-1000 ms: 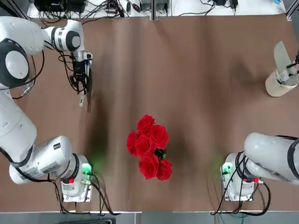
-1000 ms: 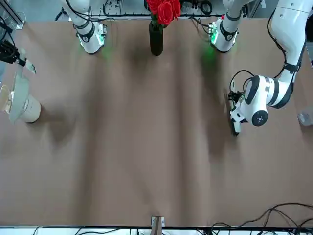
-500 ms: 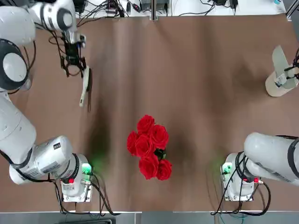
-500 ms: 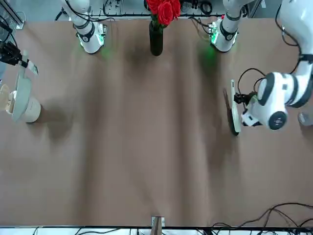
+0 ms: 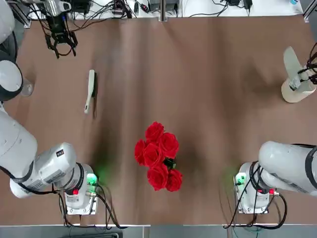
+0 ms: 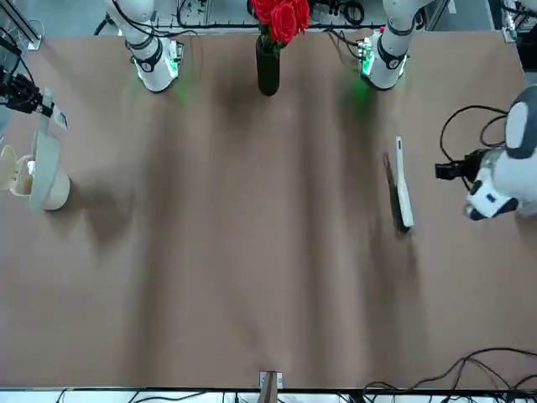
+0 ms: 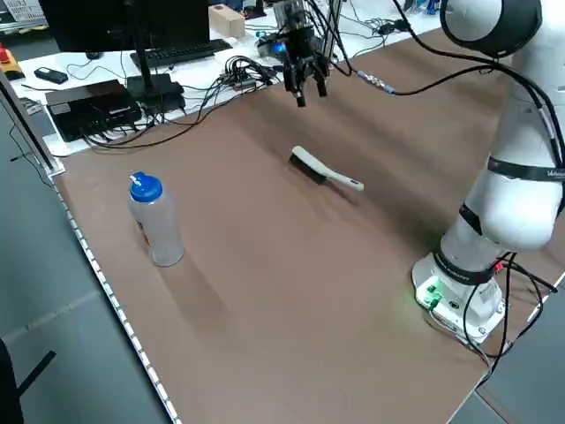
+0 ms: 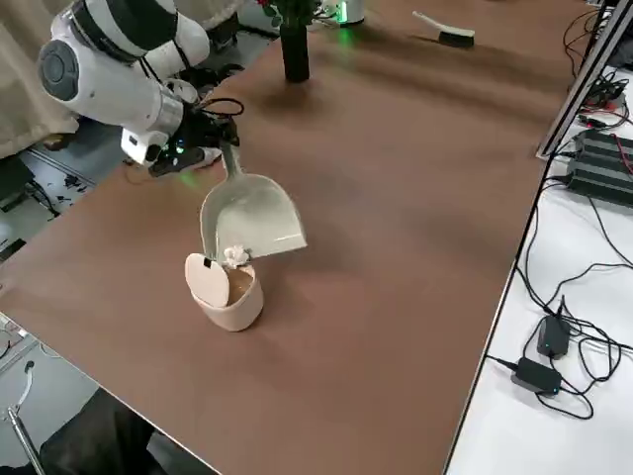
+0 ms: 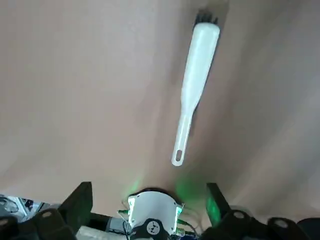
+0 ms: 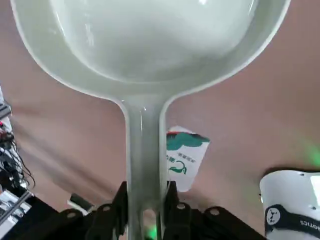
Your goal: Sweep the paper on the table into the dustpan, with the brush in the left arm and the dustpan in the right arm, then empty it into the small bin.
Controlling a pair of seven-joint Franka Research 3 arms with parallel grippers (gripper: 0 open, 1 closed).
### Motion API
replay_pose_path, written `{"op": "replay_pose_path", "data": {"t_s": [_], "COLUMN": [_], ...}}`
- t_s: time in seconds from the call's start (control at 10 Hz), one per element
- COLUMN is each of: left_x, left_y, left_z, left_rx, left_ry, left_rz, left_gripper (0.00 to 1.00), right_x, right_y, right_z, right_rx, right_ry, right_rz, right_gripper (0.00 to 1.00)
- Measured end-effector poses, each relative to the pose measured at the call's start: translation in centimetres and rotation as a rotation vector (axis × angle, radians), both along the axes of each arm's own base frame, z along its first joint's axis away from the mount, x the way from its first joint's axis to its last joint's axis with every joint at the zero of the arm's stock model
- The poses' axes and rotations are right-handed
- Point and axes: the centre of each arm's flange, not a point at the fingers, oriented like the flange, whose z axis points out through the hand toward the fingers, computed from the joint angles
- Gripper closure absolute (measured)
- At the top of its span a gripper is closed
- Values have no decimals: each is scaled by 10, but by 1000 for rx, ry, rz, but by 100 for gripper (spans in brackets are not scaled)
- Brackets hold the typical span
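Left gripper (image 5: 60, 43) hangs spread-fingered beyond the brush (image 5: 90, 89); right gripper (image 8: 220, 135) clamps the tilted dustpan (image 8: 252, 218)

From my overhead feed the right gripper (image 5: 313, 67) is cut off by the picture's edge, so I only catch cables there. The dustpan (image 5: 291, 61) covers part of the small bin (image 5: 295, 92), and I can't see into the bin from above. In the front feed the left arm (image 6: 510, 172) runs off the edge, its fingers too small to read. In the right wrist feed the scoop of the dustpan (image 10: 150, 45) is cropped. The paper (image 8: 234, 256) shows only as a small white clump at the scoop's lip.
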Motion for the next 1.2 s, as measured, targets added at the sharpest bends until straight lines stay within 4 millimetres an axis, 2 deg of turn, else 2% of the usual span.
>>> {"op": "replay_pose_path", "data": {"t_s": [0.2, 0.5, 0.6, 0.7, 0.8, 0.9, 1.1, 1.2], "left_x": [-3, -7, -9, -11, -15, -22, -38, -43], "left_y": [-4, -7, -13, -22, -27, -27, -20, -23], "left_z": [22, 51, 60, 71, 86, 105, 142, 154], "left_rx": [22, 55, 63, 75, 80, 76, 68, 69], "left_ry": [-38, -92, -108, -129, -155, -189, -256, -277], "left_rz": [7, 36, 34, 27, 31, 47, 68, 64], "left_gripper": [0, 0, 0, 0, 0, 0, 0, 0], "right_x": [1, -1, 3, 13, 27, 44, 83, 102], "right_y": [0, -3, 0, 6, 18, 37, 94, 127], "right_z": [13, 21, 30, 47, 68, 86, 107, 109], "right_rx": [13, 18, 14, -10, -56, -112, -233, -287], "right_ry": [1, -1, -8, -18, -22, -24, -9, 10], "right_rz": [20, 23, 42, 82, 139, 209, 370, 459], "right_gripper": [67, 67, 67, 67, 67, 67, 67, 67]}}
